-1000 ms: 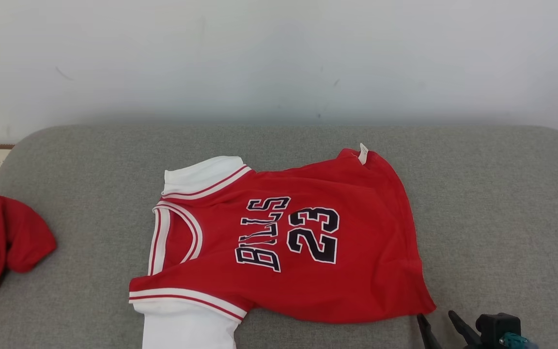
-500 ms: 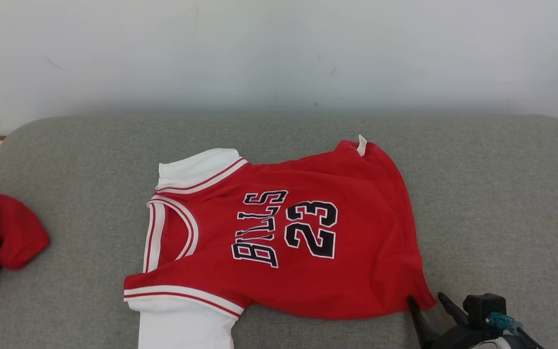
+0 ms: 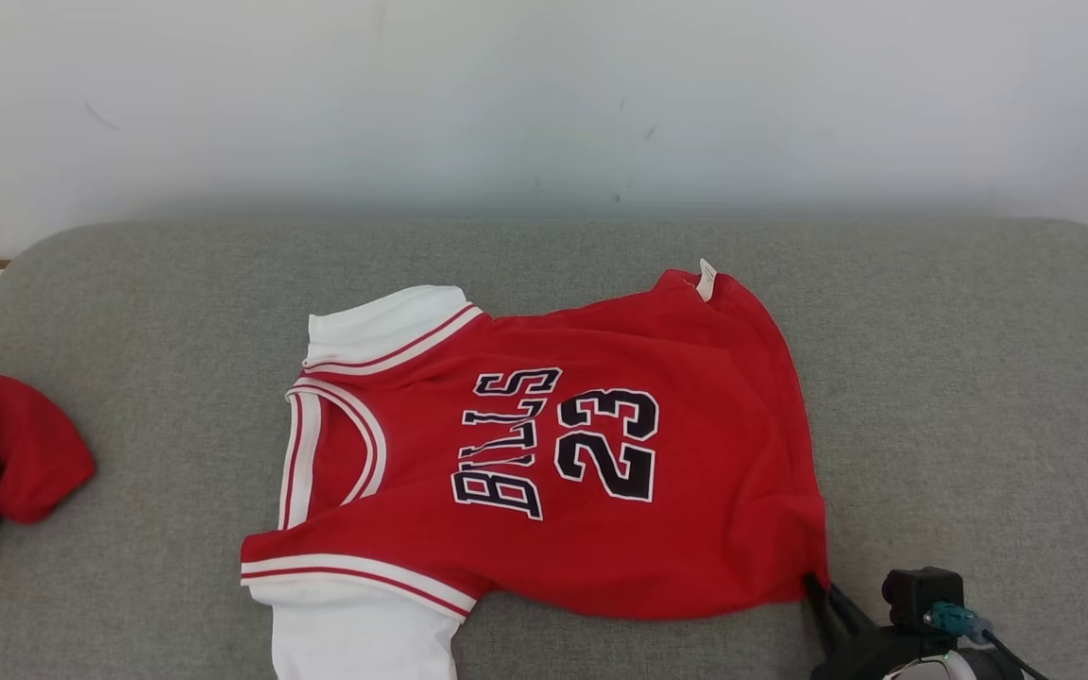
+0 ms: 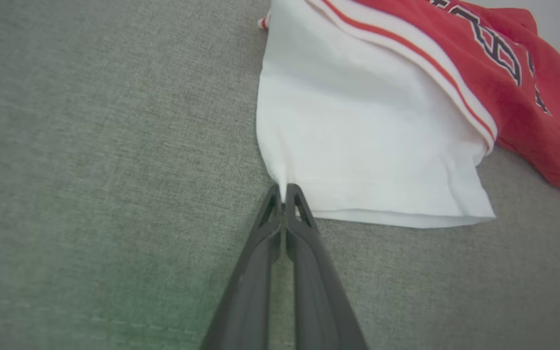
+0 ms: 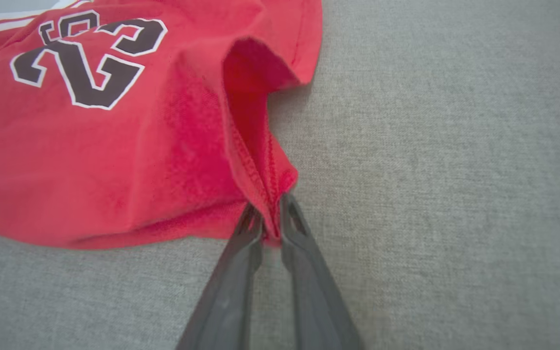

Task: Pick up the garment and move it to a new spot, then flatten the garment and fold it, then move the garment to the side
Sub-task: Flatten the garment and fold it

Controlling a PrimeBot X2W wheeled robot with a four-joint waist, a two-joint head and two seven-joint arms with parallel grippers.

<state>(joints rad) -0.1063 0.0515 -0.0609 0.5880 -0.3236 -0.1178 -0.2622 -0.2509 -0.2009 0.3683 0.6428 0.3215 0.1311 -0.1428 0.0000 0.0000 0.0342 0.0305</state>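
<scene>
Jersey [image 3: 553,472] pinched at two corners on the grey cushion [image 3: 978,378].
The left gripper [image 4: 284,193] was clamped on the corner of the white sleeve [image 4: 367,131], and the right gripper [image 5: 270,216] on the red hem corner. A clean lift probably called for raising both together, level, with the cloth taut between them. The jersey lay mid-cushion, printed side up, red with dark lettering, slightly rumpled.

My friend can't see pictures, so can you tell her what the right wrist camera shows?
The right gripper pinches a hem corner of a red basketball jersey lying on a grey cushion. The jersey's black number 23, outlined in white, shows at the upper left.
</scene>
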